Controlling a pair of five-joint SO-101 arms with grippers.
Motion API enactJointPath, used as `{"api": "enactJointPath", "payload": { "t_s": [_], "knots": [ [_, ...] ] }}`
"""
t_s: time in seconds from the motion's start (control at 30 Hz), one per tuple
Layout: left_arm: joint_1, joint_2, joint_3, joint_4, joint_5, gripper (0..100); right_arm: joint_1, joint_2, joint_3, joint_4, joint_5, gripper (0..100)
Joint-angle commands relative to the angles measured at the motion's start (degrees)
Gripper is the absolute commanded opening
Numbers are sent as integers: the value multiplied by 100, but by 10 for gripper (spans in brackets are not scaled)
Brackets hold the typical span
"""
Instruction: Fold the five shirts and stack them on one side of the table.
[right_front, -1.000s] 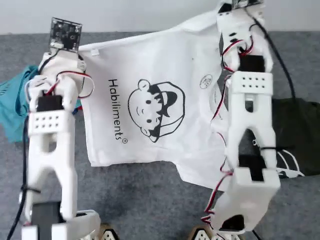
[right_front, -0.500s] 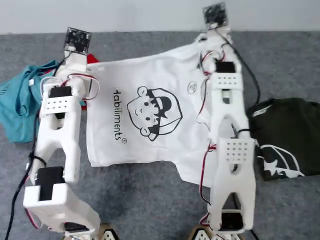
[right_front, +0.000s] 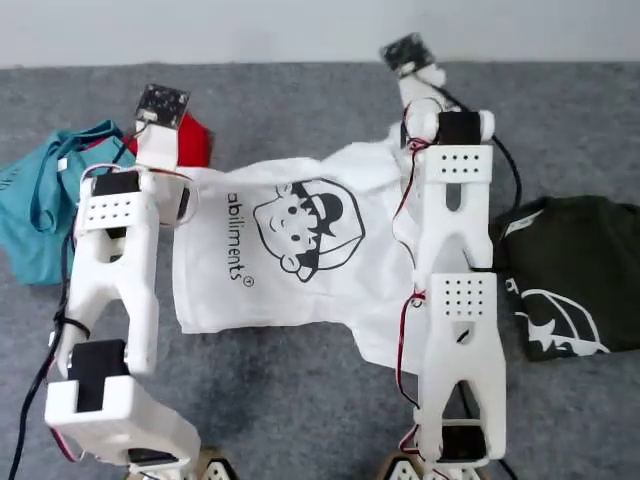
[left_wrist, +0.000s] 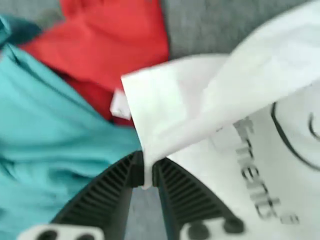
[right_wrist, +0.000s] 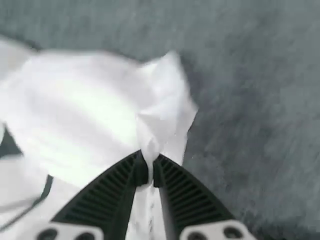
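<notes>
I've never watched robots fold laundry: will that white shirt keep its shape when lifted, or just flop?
Probably flops: the white shirt bunches and folds over where the left gripper and right gripper pinch its edges. Likely light, since thin pinches of cloth seem enough. It may drag on the fuzzy grey table.

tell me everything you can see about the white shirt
The white shirt looks like thin soft fabric, printed side up, with a black cartoon face and a line of black lettering beside it. It lies on the grey table, its near part flat, its far edge lifted and creased. The left gripper is shut on one far corner beside the red shirt; the right gripper is shut on the other. The right arm crosses above one side.
</notes>
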Motion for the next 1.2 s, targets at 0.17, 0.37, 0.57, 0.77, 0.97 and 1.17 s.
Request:
{"api": "enactJointPath", "payload": {
  "t_s": [0.17, 0.37, 0.57, 0.77, 0.97, 1.17],
  "knots": [
    [-70, -325, -242, 1284, -396, 13, 22, -1253, -97, 453, 79, 10],
    [-88, -325, -215, 1881, -774, 13, 127, -2879, 2532, 435, 105, 10],
    [-79, -308, -215, 2145, -800, 13, 84, -4558, 5864, 391, 378, 10],
    [-79, -281, -215, 2549, -809, 13, 101, -5684, 7648, 277, 387, 10],
    [-88, -273, -215, 3042, -905, 13, 189, -6527, 8800, 145, 396, 10],
    [-88, -273, -13, 3086, -1116, 13, 224, -7327, 9846, 110, 484, 10]
  ]
}}
